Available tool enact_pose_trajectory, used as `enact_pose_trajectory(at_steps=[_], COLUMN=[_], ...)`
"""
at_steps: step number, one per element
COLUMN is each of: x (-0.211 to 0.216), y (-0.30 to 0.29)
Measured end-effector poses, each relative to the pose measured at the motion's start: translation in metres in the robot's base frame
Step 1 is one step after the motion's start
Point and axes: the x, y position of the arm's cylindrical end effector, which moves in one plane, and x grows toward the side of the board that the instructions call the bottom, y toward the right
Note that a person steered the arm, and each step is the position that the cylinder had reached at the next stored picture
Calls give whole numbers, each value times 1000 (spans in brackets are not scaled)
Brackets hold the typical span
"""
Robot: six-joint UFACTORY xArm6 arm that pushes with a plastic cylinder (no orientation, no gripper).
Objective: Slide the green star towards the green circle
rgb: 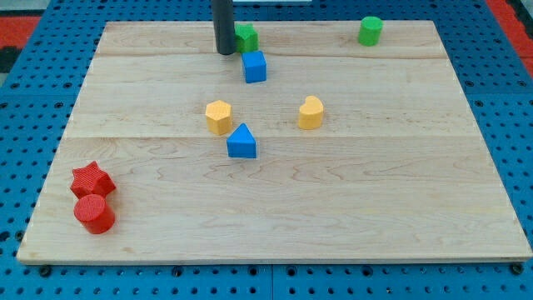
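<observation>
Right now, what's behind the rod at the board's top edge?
The green star sits behind my tip, on its view-right side. Only the star's right part shows; the rod covers its left, so contact can't be confirmed. The blue cube lies just below it.

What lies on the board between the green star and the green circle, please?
Nothing: in the camera view, the stretch of board from the green star rightwards to the green circle is bare wood. My tip sits against the star's left side.

A pale, smooth, grained wooden board [333, 208] is seen, laid on a blue perforated panel [25, 100]. Matt plastic is suggested by the green star block [246, 37] beside the dark matt rod [225, 25].
</observation>
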Motion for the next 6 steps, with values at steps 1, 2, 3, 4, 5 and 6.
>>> enact_pose_trajectory(at_steps=[1,2,3,4,5,6], x=[-8,-20,-23,-40,-52,-45], y=[-19,36,51,26,60,117])
